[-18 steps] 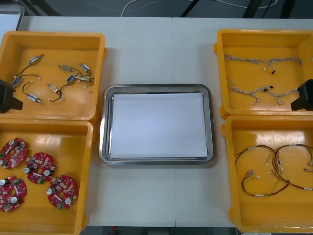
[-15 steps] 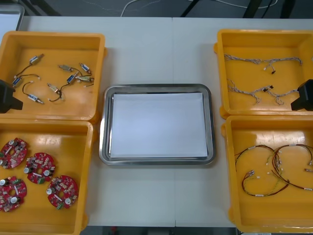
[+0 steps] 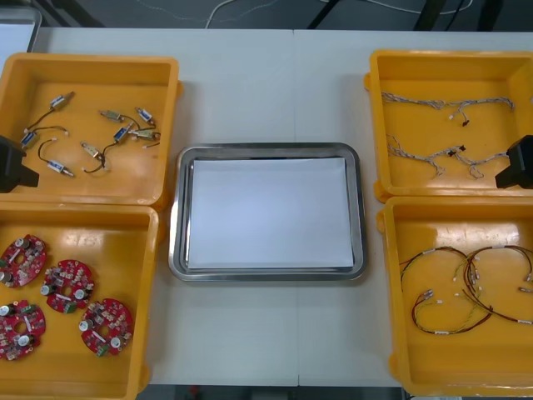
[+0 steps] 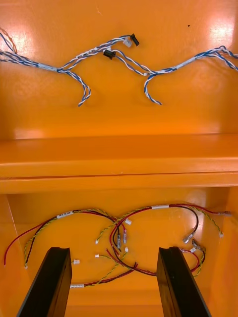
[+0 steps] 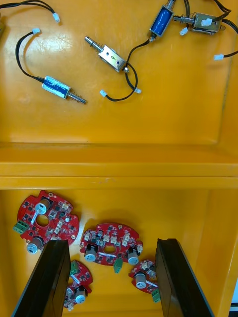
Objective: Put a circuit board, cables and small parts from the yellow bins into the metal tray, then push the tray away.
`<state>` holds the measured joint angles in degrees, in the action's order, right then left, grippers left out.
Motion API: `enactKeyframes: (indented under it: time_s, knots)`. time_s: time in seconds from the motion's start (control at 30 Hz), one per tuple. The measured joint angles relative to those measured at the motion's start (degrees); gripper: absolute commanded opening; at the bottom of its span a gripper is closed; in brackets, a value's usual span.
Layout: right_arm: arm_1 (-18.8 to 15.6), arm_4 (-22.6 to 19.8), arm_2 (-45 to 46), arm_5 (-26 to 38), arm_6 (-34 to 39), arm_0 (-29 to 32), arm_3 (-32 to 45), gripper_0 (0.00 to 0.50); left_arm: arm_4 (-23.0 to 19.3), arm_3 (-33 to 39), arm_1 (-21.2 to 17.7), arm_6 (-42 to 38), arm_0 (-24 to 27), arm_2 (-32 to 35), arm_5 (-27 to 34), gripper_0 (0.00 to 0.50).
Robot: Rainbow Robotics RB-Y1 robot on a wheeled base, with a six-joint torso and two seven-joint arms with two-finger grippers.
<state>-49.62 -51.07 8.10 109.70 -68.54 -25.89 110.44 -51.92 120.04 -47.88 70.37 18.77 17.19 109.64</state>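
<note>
Left gripper (image 5: 111, 245) hovered open over the circuit boards (image 5: 108, 242), your best move likely a square drop astride one board, while right gripper (image 4: 114, 250) hung open above cables (image 4: 158, 206).

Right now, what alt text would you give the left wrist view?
The left gripper, fingers open, hovers over round red circuit boards in a yellow bin. Past the bins' adjoining walls, a second yellow bin holds small metal parts.
</note>
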Motion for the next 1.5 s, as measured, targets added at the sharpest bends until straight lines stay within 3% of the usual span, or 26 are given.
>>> enactKeyframes:
  time_s: [1.5]
  knots:
    - [0.0, 0.0, 0.0, 0.0, 0.0, 0.0, 0.0, 0.500, 0.0, 0.0, 0.0, 0.0, 0.0, 0.0, 0.0, 0.500]
